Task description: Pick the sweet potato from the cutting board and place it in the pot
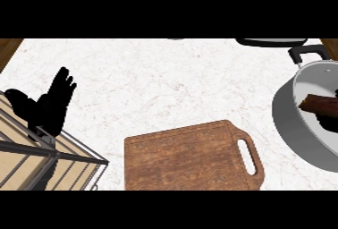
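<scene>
A: So, where is the sweet potato (319, 105) at this moment?

B: In the right hand, over the pot (290, 129), at the right edge of the head view. It shows as a dark reddish-brown piece held in front of the pot's pale inner wall, partly cut off by the frame.

A: And the cutting board (188, 156)?

B: Bare wood, low in the middle of the view, its handle slot turned toward the pot. Nothing lies on it. It sits on the white marbled counter (171, 80), near the pot but not touching it.

A: What about the right hand (330, 121)?

B: Only a dark sliver of it shows at the right edge, over the pot and holding the sweet potato. I cannot tell how it is set.

A: The left hand (49, 105)?

B: It shows at the left, fingers straight and spread apart, pointing up, holding nothing. It is resting there, well apart from the cutting board and the pot.

A: Anything else on that side?

B: A wire-framed rack (46, 156) with tan panels fills the lower left corner, and the left hand stands just above it. At the top right, the pot's black handle (305, 52) points toward a dark rounded object (271, 42) at the counter's far edge, only 1 narrow part of which shows
</scene>
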Tool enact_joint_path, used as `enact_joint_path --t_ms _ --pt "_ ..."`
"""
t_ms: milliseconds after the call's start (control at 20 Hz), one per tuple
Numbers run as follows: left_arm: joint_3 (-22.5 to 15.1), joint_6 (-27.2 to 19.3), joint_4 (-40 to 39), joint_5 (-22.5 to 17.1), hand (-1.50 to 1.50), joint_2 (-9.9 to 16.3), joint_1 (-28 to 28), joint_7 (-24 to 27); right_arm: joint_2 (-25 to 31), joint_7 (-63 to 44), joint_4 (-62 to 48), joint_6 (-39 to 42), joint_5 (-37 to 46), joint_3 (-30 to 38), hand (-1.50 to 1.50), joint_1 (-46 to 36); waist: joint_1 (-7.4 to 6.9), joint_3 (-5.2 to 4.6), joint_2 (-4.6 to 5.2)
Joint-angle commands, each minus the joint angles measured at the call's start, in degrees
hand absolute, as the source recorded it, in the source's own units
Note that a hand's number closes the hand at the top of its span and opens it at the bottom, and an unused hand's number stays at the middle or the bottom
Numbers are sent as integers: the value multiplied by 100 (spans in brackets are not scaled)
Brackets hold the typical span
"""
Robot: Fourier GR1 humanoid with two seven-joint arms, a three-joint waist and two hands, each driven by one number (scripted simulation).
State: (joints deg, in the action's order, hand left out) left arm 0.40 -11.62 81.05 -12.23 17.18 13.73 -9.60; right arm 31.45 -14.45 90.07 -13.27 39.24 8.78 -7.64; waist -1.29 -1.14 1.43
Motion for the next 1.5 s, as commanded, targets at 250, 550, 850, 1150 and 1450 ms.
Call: enact_joint_path --t_ms 250,550,850,1150,1450 --pt "-42 -89 480 121 0 39 201 91 -258 1211 -1769 725 -1411 304 -150 -559 -39 136 -122" --pt "-2 -18 346 19 0 77 192 168 -684 2007 -1932 855 -2636 978 -150 -950 2 143 -150" --pt "45 -149 350 92 0 109 241 199 -271 2463 -2491 1550 -3807 1968 -150 -1103 89 139 -148" --pt "41 -106 526 20 0 138 236 -31 408 2758 -2986 2381 -4435 2592 -150 -833 129 131 -154" --pt "86 -113 791 29 0 179 -53 10 857 3185 -3602 3123 -4729 2926 -150 -449 86 128 -157"
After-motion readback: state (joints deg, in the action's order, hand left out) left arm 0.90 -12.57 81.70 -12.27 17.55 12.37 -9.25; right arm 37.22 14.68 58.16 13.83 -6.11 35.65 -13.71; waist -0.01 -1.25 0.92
